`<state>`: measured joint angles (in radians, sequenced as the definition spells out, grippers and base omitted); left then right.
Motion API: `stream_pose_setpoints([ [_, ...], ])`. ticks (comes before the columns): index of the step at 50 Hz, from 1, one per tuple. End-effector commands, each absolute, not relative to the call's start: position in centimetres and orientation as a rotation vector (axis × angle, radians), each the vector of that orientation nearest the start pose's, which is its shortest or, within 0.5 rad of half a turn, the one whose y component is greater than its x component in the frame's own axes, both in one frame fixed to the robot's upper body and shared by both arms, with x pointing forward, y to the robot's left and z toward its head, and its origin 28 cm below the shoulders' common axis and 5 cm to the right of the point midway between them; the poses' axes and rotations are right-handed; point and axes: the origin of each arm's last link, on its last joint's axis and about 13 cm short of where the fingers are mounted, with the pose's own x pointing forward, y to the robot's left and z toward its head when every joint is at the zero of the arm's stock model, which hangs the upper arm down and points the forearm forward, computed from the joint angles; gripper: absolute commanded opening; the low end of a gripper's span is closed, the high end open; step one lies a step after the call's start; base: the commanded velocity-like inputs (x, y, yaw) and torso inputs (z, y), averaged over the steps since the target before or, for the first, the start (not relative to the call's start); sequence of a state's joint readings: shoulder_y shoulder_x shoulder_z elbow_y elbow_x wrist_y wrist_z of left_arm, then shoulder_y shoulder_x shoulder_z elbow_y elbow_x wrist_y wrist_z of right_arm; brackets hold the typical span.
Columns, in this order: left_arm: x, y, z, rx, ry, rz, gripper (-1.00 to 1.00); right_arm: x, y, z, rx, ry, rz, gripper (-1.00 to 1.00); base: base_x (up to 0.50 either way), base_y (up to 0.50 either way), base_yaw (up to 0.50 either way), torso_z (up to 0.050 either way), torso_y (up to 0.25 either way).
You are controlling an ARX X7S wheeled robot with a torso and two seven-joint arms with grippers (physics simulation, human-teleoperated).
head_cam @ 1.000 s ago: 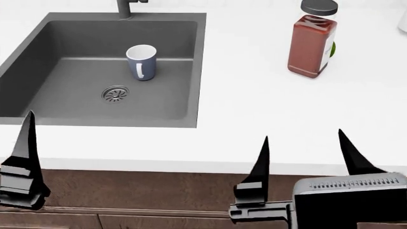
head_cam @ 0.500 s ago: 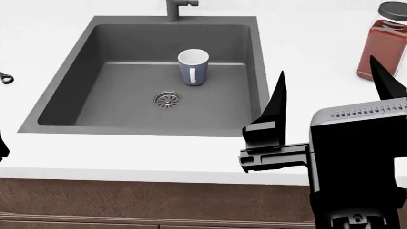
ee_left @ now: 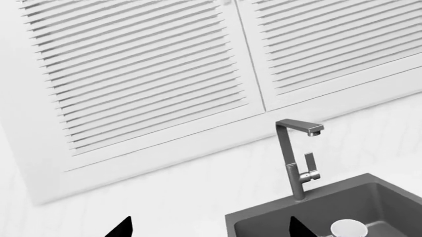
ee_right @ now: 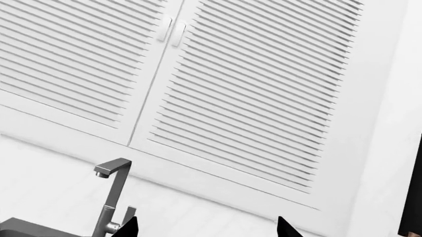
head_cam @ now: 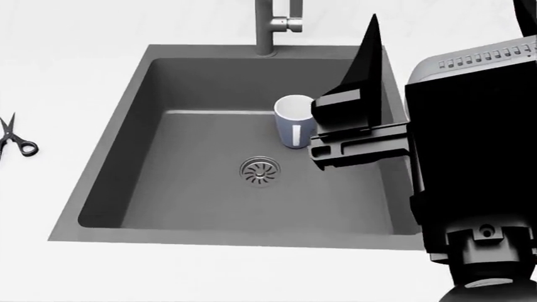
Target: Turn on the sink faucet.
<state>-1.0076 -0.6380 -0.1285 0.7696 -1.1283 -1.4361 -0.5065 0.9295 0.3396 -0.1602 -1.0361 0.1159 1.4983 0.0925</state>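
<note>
In the left wrist view, the sink faucet (ee_left: 295, 160) is standing upright at the back rim of the sink (ee_left: 343, 207), its squared spout reaching out over the basin and its flat lever handle sticking out from the side of the column. Behind it, white louvered cabinet doors (ee_left: 151, 74) are filling the wall. The left claw (ee_left: 209, 228) is showing only two dark fingertips set wide apart, holding nothing and well short of the faucet. The rim of a mug (ee_left: 348, 228) is peeking up from inside the basin.

In the head view, the sink (head_cam: 109, 189) is lying sunk into the white desk (head_cam: 50, 69), with its round slotted drain (head_cam: 261, 170) near the middle of the floor. A blue-and-white mug (head_cam: 293, 121) is standing upright in the basin behind the drain. The faucet (head_cam: 268, 25) is rising from the far rim, cut off by the frame. The right claw (head_cam: 449, 38) is hovering above the right side of the sink, one black finger partly covering the mug; its fingers are spread wide and empty. Scissors (head_cam: 15, 138) are lying on the desk left of the sink.

In the right wrist view, the faucet (ee_right: 112, 197) is showing beyond and just left of the left one of the right claw's (ee_right: 205, 226) widely parted tips, against the louvered doors (ee_right: 250, 89).
</note>
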Motion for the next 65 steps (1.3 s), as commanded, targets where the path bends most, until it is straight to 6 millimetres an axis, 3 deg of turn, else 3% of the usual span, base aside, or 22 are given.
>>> stream_pose_setpoints([
  [1,21.4,27.0,31.9,0.294,-0.239,-0.073,1.00,20.9,-12.2,29.7,-0.376,-0.453,-0.077,1.00,0.50,0.10,0.00,0.050,0.061],
  [16,22.0,26.4,32.6,0.319,-0.228,-0.077,1.00,20.7,-12.5,30.0,-0.366,-0.463,-0.089,1.00,0.50,0.10,0.00,0.050,0.061],
  [39,22.2,26.3,32.3,0.330,-0.214,-0.100,1.00,20.6,-13.0,28.8,-0.351,-0.431,-0.114,1.00,0.50,0.13,0.00,0.050,0.061],
  [65,22.1,26.3,31.8,0.315,-0.189,-0.089,1.00,21.1,-13.8,28.2,-0.320,-0.390,-0.137,1.00,0.07,0.00,0.00,0.000,0.000],
])
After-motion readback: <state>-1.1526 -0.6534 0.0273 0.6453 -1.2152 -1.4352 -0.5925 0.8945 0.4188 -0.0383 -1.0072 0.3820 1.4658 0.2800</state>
